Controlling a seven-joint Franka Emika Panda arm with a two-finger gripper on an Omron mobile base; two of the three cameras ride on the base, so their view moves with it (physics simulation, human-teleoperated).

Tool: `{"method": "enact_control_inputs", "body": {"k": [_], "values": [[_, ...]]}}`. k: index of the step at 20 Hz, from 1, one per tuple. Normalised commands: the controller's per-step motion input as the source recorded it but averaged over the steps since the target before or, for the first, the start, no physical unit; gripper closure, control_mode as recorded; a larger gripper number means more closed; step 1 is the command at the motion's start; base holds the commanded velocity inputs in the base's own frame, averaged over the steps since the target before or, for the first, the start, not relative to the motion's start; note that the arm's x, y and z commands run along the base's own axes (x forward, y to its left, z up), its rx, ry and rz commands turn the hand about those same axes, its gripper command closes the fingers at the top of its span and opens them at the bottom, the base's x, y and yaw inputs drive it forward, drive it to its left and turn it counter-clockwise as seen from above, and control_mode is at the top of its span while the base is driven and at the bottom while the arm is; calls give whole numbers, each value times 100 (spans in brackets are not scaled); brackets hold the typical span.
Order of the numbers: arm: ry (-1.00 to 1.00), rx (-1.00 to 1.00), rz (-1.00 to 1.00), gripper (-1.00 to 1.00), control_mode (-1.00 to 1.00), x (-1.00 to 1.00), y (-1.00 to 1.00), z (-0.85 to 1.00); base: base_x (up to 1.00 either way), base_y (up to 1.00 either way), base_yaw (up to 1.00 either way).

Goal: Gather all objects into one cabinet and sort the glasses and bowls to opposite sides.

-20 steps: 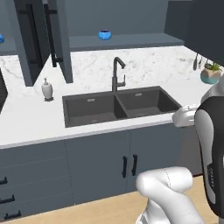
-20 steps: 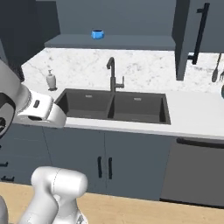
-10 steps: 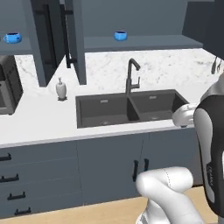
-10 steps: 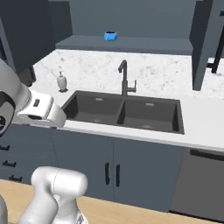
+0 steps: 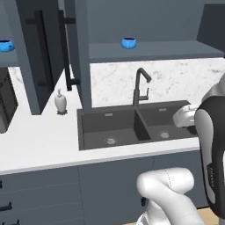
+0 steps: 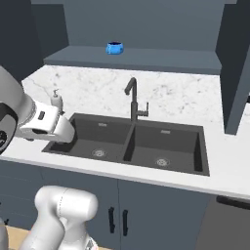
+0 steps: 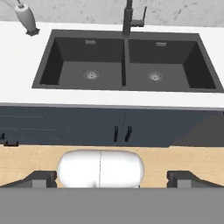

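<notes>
Right now the gripper [image 7: 112, 179] hangs out over the floor in front of the sink [image 7: 127, 61], looking down at it, its two dark fingertips [image 7: 37, 178] spread far apart with nothing between them. Below it lie the double black sink basins, the dark tap [image 5: 139, 85] rising behind the divider, and the white marbled counter [image 5: 39, 145] running off to both sides.

Up above, one bright-blue cup [image 5: 128, 42] sits upright on the open cabinet shelf [image 5: 176, 50] over the sink, a little left of the tap as I look from the left base view; the same cup [image 6: 114, 48] shows from the right side too. A second blue cup [image 5: 5, 45] stands well apart from it, far off to the left at the picture's edge, on a shelf in the neighbouring cabinet bay, though it is cut off and I can't quite tell how it rests. Between the two cups the slate cabinet doors [image 5: 37, 52] stand swung open, with long black bar handles [image 5: 66, 48]. A pale soap bottle [image 5: 60, 102] stands on the counter just left of the sink.
</notes>
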Motion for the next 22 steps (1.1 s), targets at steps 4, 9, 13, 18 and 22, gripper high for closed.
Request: {"method": "enact_control_inputs", "body": {"k": [4,9,13,18,22], "values": [[0,0,0,-100,100,0,0,0,49,4,0],[0,0,0,-100,100,0,0,0,27,0,-1],[0,0,0,-100,100,0,0,0,28,0,-8],[0,0,0,-100,100,0,0,0,44,8,-8],[0,0,0,-100,100,0,0,0,42,17,-5]]}}
